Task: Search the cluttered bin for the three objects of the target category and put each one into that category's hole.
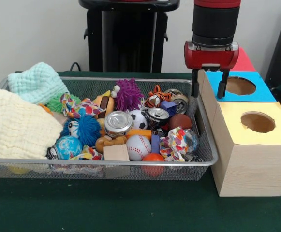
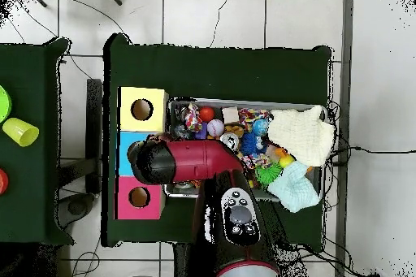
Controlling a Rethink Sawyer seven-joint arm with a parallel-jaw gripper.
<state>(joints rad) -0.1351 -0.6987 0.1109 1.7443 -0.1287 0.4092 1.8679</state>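
Up high, gripper (image 1: 209,89) over blue box (image 1: 256,94), two fingers (image 1: 223,84) spread apart, holding nothing. Toys piled in mesh bin (image 1: 205,137) left, most uncovered, cloths at one end.

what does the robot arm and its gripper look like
The arm is glossy red with black sections; in the front view a black cylinder ends in a red block. The gripper has two thin, straight black fingers. A black panel with round buttons sits near the base.

We're in a robotics lab: a green-covered table (image 2: 219,62) on a tiled floor (image 2: 211,14), cables (image 2: 357,150) trailing off at three o'clock. A robot arm (image 2: 191,160) sits over the table.
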